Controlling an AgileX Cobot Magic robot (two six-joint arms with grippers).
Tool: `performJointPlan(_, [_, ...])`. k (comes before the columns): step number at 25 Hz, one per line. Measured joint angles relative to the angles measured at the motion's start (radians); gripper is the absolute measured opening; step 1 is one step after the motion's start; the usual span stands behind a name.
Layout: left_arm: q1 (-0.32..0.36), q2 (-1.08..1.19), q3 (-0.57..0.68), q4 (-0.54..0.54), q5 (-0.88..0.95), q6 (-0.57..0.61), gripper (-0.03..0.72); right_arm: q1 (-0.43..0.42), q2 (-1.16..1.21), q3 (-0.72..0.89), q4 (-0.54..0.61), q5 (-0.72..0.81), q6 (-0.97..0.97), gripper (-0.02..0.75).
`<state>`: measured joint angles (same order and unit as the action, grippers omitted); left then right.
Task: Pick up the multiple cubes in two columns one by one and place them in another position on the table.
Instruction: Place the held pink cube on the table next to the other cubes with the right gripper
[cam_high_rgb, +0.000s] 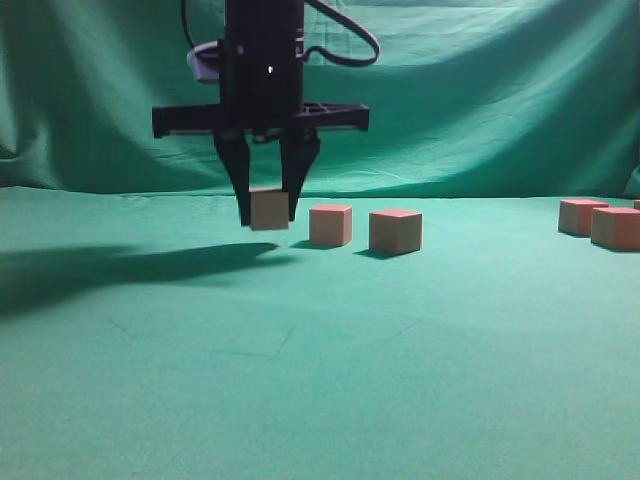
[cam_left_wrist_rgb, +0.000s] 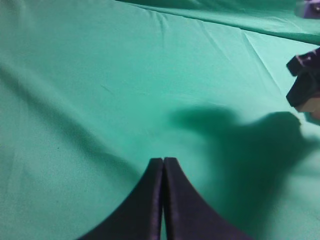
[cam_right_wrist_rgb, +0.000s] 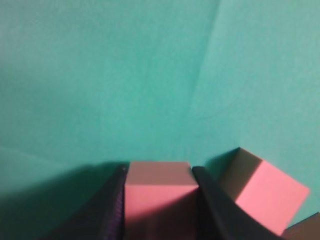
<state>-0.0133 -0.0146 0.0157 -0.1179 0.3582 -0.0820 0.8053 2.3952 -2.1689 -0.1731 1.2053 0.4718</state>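
Note:
My right gripper (cam_high_rgb: 268, 218) is shut on a salmon-pink cube (cam_high_rgb: 268, 210), held low over the teal table (cam_high_rgb: 300, 380), left of centre. It does not touch the cloth. Two more cubes (cam_high_rgb: 331, 224) (cam_high_rgb: 396, 231) stand in a row to its right. In the right wrist view the held cube (cam_right_wrist_rgb: 159, 192) fills the jaws (cam_right_wrist_rgb: 159, 172), with a neighbouring cube (cam_right_wrist_rgb: 265, 192) beside it. My left gripper (cam_left_wrist_rgb: 163, 161) is shut and empty over bare cloth; the right gripper (cam_left_wrist_rgb: 304, 82) shows at that view's right edge.
More cubes (cam_high_rgb: 581, 216) (cam_high_rgb: 616, 227) stand at the far right edge of the table. A wrinkled green backdrop (cam_high_rgb: 480, 90) hangs behind. The arm casts a dark shadow (cam_high_rgb: 110, 268) on the cloth at the left.

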Motion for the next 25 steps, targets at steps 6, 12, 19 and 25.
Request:
performJointPlan(6, [0.0,0.0,0.0,0.0,0.0,0.0,0.0,0.0,0.023,0.0,0.0,-0.005,0.002,0.262])
performJointPlan(12, [0.0,0.0,0.0,0.0,0.0,0.0,0.0,0.0,0.023,0.0,-0.001,-0.017,0.002,0.262])
performJointPlan(19, [0.0,0.0,0.0,0.0,0.0,0.0,0.0,0.0,0.023,0.0,-0.001,-0.017,0.002,0.262])
performJointPlan(25, [0.0,0.0,0.0,0.0,0.0,0.0,0.0,0.0,0.023,0.0,-0.001,-0.018,0.002,0.262])
